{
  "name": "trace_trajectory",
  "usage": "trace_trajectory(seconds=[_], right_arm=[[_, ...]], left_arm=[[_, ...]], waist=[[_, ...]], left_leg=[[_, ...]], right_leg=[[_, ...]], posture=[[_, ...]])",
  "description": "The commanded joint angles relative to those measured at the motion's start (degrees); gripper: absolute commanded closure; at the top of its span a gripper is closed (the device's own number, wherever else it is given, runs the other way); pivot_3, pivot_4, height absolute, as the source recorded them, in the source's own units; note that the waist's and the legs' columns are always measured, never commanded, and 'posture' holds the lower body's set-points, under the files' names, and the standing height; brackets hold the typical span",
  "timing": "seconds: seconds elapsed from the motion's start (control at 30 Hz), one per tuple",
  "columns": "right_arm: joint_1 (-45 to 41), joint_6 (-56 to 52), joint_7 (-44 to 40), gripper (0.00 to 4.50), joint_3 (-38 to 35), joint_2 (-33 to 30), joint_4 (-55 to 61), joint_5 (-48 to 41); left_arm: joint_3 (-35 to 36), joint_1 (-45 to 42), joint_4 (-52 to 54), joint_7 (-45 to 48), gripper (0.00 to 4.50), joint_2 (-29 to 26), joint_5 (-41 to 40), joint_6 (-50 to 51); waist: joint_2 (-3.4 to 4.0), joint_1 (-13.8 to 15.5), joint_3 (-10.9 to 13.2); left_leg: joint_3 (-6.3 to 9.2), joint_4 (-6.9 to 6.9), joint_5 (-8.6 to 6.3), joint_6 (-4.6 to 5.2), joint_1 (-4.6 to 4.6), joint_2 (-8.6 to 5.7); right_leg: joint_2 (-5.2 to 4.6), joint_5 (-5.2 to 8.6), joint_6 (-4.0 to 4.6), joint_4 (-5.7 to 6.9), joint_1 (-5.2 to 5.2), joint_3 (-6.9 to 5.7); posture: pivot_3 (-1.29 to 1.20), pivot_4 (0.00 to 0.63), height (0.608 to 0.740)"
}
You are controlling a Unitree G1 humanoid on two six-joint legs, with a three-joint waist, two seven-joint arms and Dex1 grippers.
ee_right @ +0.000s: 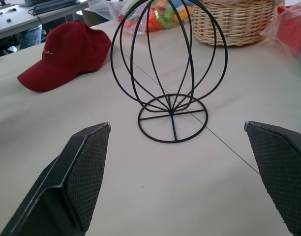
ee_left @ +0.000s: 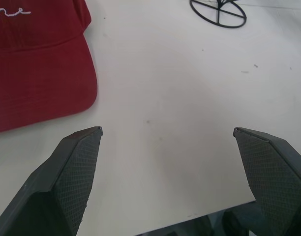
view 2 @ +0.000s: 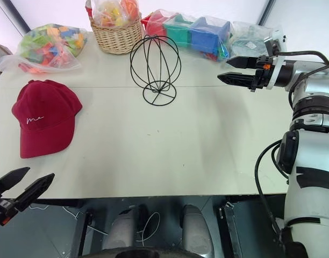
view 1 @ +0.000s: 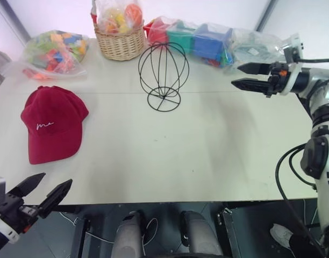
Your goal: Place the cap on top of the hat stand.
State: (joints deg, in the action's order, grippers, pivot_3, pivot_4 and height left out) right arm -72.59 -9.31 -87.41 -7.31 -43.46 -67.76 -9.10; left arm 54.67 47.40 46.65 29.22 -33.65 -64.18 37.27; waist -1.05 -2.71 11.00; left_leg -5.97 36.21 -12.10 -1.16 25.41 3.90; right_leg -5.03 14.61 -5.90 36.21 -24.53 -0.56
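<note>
One cap [view 1: 50, 122], beyond left claw [view 1: 42, 194]

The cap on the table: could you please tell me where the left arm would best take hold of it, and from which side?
Probably by the brim. The cap lies flat, crown up, its thin curved brim pointing at the near table edge, where the open left gripper waits. Coming in low from there, one finger could slip under the brim, one over.

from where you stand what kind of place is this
Probably a lab or test workspace, not a home: a plain white table holding a cap, a wire hat stand, and clear bags of toy blocks beside a wicker basket.
</note>
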Motion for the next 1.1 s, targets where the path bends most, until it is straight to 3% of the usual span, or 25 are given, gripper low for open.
trace_trajectory(seconds=[0.03,1.1], right_arm=[[-1.53,0.81,0.5,0.0,-0.78,-0.09,1.51,-0.59],[-1.53,2.18,1.3,0.0,-0.96,1.01,0.7,-0.53]], left_arm=[[-0.26,-0.13,-0.21,-0.44,0.04,-0.28,1.19,-1.01],[-0.76,-1.4,-0.34,-0.07,0.04,0.15,4.02,-1.98]], waist=[[0.0,-0.01,0.0],[0.0,0.03,0.0]], left_leg=[[0.0,0.0,0.0,0.0,0.0,0.0],[0.0,0.0,0.0,0.0,0.0,0.0]], right_leg=[[0.0,0.0,0.0,0.0,0.0,0.0],[0.0,-0.03,-0.06,0.0,0.0,0.0]], posture=[[0.0,0.15,0.74],[0.0,0.15,0.74]])
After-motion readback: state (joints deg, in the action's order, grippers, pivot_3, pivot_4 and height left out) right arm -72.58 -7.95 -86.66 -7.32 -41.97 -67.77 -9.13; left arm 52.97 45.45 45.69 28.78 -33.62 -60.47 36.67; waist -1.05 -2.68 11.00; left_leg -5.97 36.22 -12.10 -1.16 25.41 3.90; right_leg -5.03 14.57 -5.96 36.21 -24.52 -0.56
